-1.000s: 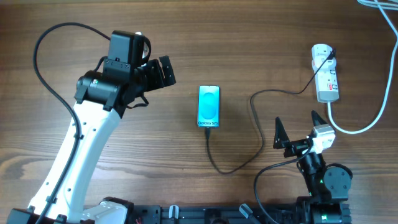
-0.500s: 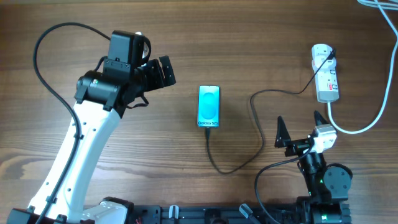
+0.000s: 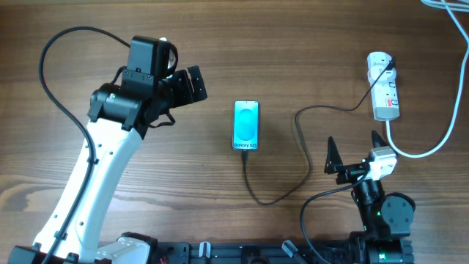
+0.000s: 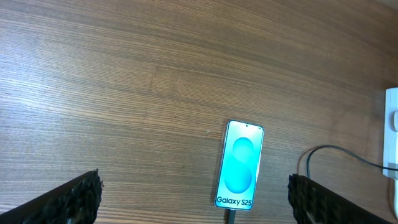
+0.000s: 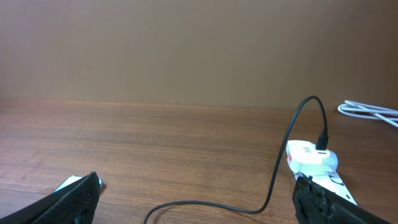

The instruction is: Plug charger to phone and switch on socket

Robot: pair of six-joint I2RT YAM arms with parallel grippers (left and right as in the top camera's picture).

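Overhead: phone (image 3: pixel 246 125) lies flat at centre frame on the wooden tabletop (image 3: pixel 293 44), cyan screen up, "Galaxy" text at its lower short edge. Charger (image 3: pixel 330 108) is a thin black cable that meets that lower edge, loops down and right, climbs, then runs right to a black plug in the socket (image 3: pixel 384 86). Can't tell if the tip is fully seated in the phone. Socket sits upper right, long axis vertical, red marks on top; switch state not readable. White cable (image 3: pixel 429 150) trails from its lower end and curves to the right frame edge.

Left end effector (image 3: pixel 188 84) is upper left of the phone, well apart from it, fingers spread and nothing between them. Left wrist view shows both fingertips in the bottom corners, with the phone (image 4: pixel 240 164) between them on the tabletop.

Right end effector (image 3: pixel 353 154) is lower right of frame, below the socket, fingers wide apart and holding nothing. Right wrist view has the socket (image 5: pixel 311 158) at lower right, black cable arcing up from its plug.
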